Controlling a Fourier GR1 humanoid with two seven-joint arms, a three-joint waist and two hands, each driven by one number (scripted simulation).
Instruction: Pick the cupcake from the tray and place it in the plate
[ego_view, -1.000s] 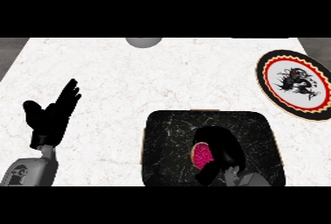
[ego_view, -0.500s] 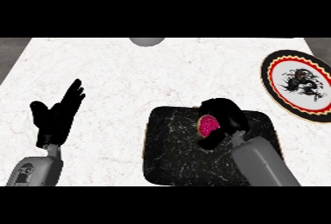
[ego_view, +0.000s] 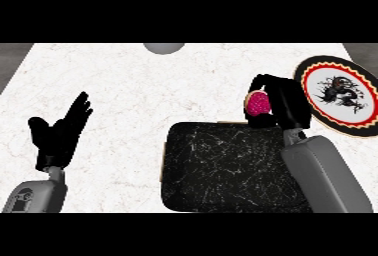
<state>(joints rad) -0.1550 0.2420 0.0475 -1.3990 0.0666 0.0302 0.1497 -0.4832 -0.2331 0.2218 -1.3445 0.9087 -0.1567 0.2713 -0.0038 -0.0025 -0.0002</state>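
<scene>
We are gripping pink cupcake (ego_view: 258, 105) in right hand (ego_view: 284, 102), fingers curling round it, holding it above tabletop (ego_view: 148, 95) between black tray (ego_view: 221, 170) and patterned plate (ego_view: 341, 95). Left hand (ego_view: 59, 135) resting at left edge, fingers released and straight, pointing up.

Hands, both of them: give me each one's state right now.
Left hand: open, fingers straight, holding nothing.
Right hand: shut on the cupcake, between the tray and the plate.
</scene>
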